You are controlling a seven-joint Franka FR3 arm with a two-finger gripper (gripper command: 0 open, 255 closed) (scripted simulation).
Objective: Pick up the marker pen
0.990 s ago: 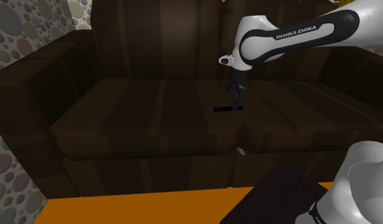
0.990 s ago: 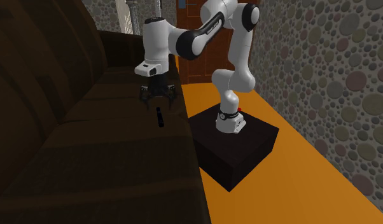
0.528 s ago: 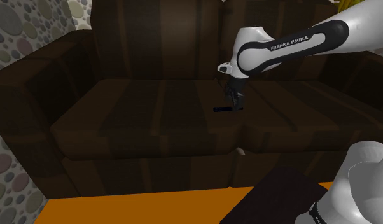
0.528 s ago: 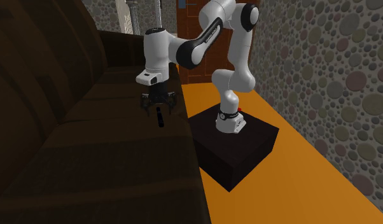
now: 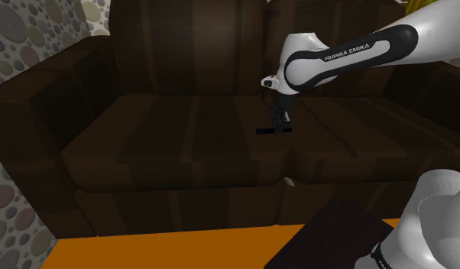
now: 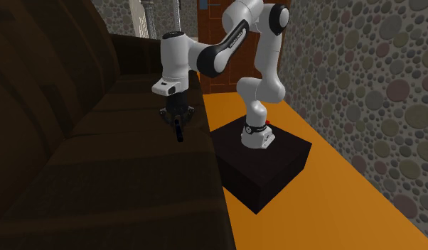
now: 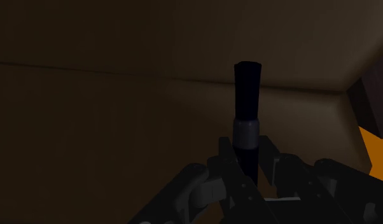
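On the sofa seat [image 5: 160, 141], the marker pen [image 7: 247, 83] lies clamped within the end effector [image 7: 247, 153].

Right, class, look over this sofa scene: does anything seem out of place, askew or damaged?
A black marker pen lies flat on the dark brown sofa seat, an unusual spot for one, with the jaws closed on it. A small pale fleck shows at the seat's front seam. Nothing looks spilled.
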